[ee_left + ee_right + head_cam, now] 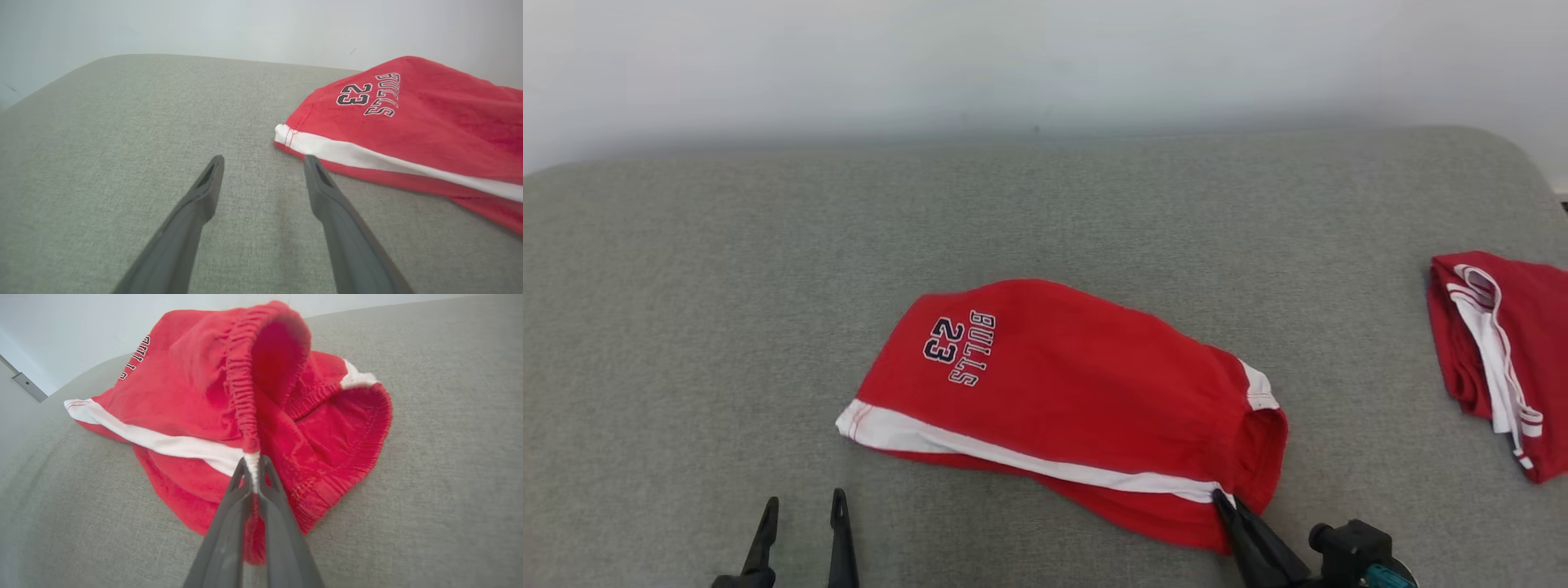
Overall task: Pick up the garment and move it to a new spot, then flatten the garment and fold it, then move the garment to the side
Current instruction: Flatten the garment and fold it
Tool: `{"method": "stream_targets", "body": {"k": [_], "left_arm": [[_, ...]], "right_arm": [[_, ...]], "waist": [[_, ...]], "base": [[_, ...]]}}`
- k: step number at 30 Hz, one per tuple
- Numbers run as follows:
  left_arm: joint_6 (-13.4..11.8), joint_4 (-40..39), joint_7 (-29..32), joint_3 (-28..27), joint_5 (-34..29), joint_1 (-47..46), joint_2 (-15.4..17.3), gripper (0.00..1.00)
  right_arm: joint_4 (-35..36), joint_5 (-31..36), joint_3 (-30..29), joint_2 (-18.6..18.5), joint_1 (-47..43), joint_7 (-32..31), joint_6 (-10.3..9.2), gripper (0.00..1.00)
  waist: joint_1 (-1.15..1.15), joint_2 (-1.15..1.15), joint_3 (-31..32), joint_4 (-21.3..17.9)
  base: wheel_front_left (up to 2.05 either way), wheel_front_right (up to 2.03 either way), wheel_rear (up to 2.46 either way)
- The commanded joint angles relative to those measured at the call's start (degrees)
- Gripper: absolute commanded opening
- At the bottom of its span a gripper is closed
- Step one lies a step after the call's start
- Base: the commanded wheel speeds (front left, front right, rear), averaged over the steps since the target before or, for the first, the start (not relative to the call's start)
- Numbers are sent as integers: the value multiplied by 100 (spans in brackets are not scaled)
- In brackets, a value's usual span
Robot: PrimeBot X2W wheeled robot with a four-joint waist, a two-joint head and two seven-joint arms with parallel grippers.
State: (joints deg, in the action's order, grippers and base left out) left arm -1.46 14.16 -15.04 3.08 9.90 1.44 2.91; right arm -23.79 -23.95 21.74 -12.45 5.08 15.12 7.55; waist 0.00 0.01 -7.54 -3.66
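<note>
The garment point(1062, 392) is a pair of red shorts with a white side stripe and "BULLS 23" lettering, lying in the middle of the grey padded surface point(768, 269). My right gripper point(1227, 500) is shut on the garment's near waistband edge, where the white stripe ends. In the right wrist view the two fingers of the right gripper point(253, 462) pinch that elastic waistband of the garment point(196, 400), which is pulled up into a ridge. My left gripper point(803, 502) stands open at the lower left. In the left wrist view the left gripper point(263, 160) sits just short of the garment's point(408, 118) hem corner, holding nothing.
A second red garment point(1503, 351) with white trim lies folded at the right edge of the surface. A pale wall point(1045, 57) runs behind the padded surface's far edge.
</note>
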Motion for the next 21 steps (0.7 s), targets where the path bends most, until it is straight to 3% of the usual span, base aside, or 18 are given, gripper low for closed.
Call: {"method": "stream_targets", "body": {"k": [1,12,21], "left_arm": [[68,46,-18,2,48,-130,0,100],[704,583,-19,-66,487,-750,0,100],[864,1427,-19,31,694,-1267,2,100]], "right_arm": [[60,21,9,-110,-75,-2,-16,0],[158,-73,120,-484,-46,-2,-16,0],[17,-14,204,-407,57,-2,-16,0]], "waist": [[0,-1,-9,-140],[0,-1,-216,-368],[0,-1,-288,-362]], "base": [[0,0,0],[0,0,0],[0,0,0]]}}
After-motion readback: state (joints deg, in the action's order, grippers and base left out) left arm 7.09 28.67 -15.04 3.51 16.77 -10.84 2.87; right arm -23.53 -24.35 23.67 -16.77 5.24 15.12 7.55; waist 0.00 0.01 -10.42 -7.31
